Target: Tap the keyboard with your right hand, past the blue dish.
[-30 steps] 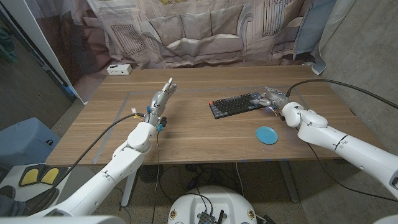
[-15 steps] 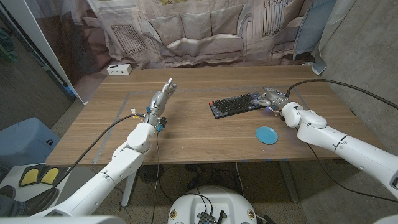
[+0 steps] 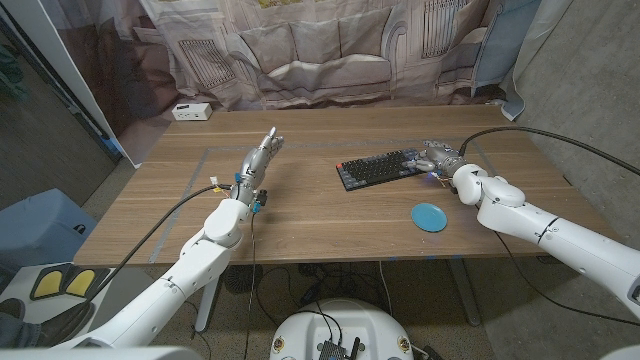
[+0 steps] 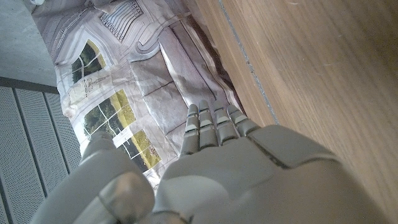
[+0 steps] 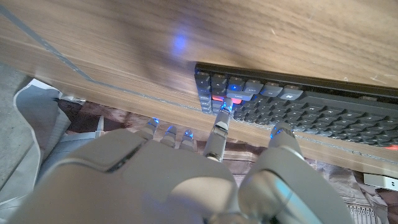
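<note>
On the wooden bench [image 3: 330, 215], toward its far right part, lies a black keyboard [image 3: 382, 168], set at a slant with its right end farther from the robot. The right robot hand [image 3: 437, 156] sits at that right end of the keyboard, reaching in from the right arm that crosses the bench's right side. From the right wrist view, one finger [image 5: 219, 132] stretches out to the corner keys of the keyboard [image 5: 298, 106], its tip at a red key and seemingly touching it, though the angle is too steep to be sure of contact. The other fingers are somewhat spread and hold nothing, and small blue lights glow at their tips.

Nearer the robot than the keyboard, and well apart from it, a round blue dish [image 3: 430, 216] lies flat on the bench, just beside the right forearm.

Over the bench's left-centre, the left robot hand [image 3: 258, 160] stands on its edge with its fingers straight, close together and pointing away from the robot; it holds nothing. The left wrist view shows the palm side of this hand [image 4: 217, 168] with the fingers extended side by side above the wood grain.

At the far left corner of the bench rests a small white box [image 3: 191, 112]. Behind the bench hangs a printed cloth [image 3: 320, 50] showing a sofa and windows.
</note>
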`<state>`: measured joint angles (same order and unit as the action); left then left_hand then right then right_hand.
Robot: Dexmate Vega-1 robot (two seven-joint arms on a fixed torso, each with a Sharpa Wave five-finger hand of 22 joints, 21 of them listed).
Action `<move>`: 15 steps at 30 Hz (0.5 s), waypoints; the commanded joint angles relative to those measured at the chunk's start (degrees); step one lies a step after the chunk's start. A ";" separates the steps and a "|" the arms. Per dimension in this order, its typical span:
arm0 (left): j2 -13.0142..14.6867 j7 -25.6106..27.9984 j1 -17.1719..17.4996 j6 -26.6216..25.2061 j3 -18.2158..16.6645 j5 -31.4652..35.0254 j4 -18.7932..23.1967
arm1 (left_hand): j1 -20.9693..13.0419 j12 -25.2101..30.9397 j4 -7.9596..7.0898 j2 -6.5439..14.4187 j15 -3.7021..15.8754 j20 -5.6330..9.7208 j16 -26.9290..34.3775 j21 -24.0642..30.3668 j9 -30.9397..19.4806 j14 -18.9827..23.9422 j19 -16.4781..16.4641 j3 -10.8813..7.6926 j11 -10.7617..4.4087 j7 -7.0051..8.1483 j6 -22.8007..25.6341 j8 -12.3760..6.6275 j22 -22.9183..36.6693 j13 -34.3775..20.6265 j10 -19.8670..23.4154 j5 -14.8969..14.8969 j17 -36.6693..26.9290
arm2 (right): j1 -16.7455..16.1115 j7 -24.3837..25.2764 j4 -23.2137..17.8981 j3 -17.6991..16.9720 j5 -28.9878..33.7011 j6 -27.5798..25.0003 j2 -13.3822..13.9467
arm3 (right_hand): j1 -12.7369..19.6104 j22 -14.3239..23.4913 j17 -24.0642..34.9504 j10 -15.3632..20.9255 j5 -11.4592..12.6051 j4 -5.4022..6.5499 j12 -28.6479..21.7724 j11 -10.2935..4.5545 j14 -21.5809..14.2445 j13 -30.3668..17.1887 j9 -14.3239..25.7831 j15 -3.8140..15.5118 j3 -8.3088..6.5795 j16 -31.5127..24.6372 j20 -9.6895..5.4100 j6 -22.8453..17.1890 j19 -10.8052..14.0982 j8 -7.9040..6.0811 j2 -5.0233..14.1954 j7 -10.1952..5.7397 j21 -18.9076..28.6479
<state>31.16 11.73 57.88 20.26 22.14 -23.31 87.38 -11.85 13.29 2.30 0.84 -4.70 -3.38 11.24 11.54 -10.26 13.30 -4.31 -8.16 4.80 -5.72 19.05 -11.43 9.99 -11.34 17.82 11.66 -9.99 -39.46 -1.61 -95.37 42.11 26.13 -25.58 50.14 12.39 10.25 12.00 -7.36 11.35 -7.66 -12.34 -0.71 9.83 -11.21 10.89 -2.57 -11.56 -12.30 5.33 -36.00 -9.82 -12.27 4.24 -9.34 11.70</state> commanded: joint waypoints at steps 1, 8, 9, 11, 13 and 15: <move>0.04 -1.30 -1.02 -0.41 0.34 -0.53 -0.83 | -0.20 -0.03 0.30 0.76 0.18 -0.19 -0.17 -0.21 -0.18 0.48 -0.12 -0.16 -0.03 -0.03 0.19 0.06 0.24 -0.07 0.28 -0.16 -0.31 | -0.83 1.45 -0.84 -0.86 -0.07 0.52 0.26 | 0.31 0.11 0.04 -0.04 -0.29 -0.20 0.03 0.51 7.09 -0.02 0.06 -0.23 -0.43 -0.35 0.49 0.39 -4.85 0.13 0.03 0.07 0.24; 0.03 -1.62 -1.55 -0.30 0.54 -0.38 -1.29 | -0.23 -0.10 0.34 0.85 0.20 -0.21 -0.19 -0.23 -0.18 0.49 -0.10 -0.18 0.00 -0.07 0.16 0.12 0.24 -0.07 0.23 -0.16 -0.31 | -1.61 2.56 -1.37 -1.65 -0.45 1.03 0.53 | 0.48 0.10 0.02 0.51 -0.30 -0.27 -0.12 0.59 6.56 -0.02 0.08 -0.25 -0.58 -0.52 0.57 0.44 -4.36 0.23 0.15 0.20 0.40; 0.07 -1.63 -1.61 -0.30 0.54 -0.34 -1.26 | -0.24 -0.10 0.34 0.85 0.21 -0.23 -0.19 -0.23 -0.18 0.49 -0.10 -0.18 0.03 -0.09 0.15 0.12 0.24 -0.07 0.25 -0.16 -0.31 | -1.66 2.68 -1.37 -1.73 -0.46 1.00 0.50 | 0.54 0.10 0.01 0.84 -0.30 -0.30 -0.22 0.46 6.41 -0.02 0.09 -0.23 -0.64 -0.56 0.57 0.13 -4.29 0.13 0.19 0.07 0.41; 0.05 -1.70 -1.73 -0.23 0.53 -0.37 -1.30 | -0.24 -0.12 0.35 0.86 0.22 -0.23 -0.20 -0.23 -0.18 0.48 -0.11 -0.18 0.01 -0.10 0.17 0.12 0.24 -0.07 0.22 -0.16 -0.31 | -1.72 2.81 -1.36 -1.87 -0.58 1.07 0.48 | 0.58 0.10 0.01 0.93 -0.30 -0.31 -0.24 0.42 6.34 -0.02 0.09 -0.20 -0.67 -0.58 0.61 -0.05 -4.23 0.08 0.22 0.01 0.43; -0.12 -1.80 -1.87 0.07 0.53 -0.47 -1.53 | -0.24 -0.13 0.36 0.88 0.18 -0.23 -0.19 -0.23 -0.18 0.51 -0.11 -0.18 0.02 -0.06 0.15 0.14 0.24 -0.07 0.24 -0.16 -0.31 | -1.82 3.09 -1.35 -2.05 -0.74 1.17 0.42 | 0.61 0.10 0.00 0.99 -0.30 -0.32 -0.25 0.41 6.32 -0.02 0.09 -0.19 -0.71 -0.58 0.61 -0.06 -4.19 0.08 0.24 0.03 0.43; -0.38 -1.79 -1.95 0.43 0.54 -0.54 -1.76 | -0.25 -0.12 0.37 0.89 0.20 -0.23 -0.19 -0.22 -0.18 0.51 -0.14 -0.18 0.02 -0.06 0.15 0.15 0.24 -0.07 0.30 -0.16 -0.31 | -1.85 3.15 -1.46 -2.16 -0.81 1.20 0.43 | 0.66 0.10 0.00 1.03 -0.29 -0.34 -0.25 0.40 6.25 -0.02 0.09 -0.18 -0.75 -0.59 0.65 -0.08 -4.10 0.09 0.28 0.00 0.46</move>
<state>31.15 10.43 56.62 20.24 22.50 -23.61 86.35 -12.16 13.29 2.30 1.15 -4.70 -3.38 11.24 11.54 -10.26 13.30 -4.31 -8.16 4.80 -5.72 19.04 -11.43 9.99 -11.34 17.82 11.66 -9.99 -40.71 0.35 -96.45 40.84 25.84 -24.81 50.47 12.40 10.25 12.00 -6.33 11.35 -7.91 -12.34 -0.30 9.83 -11.21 10.92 -2.56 -11.80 -12.52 5.75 -35.82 -9.82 -12.04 4.25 -9.13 11.69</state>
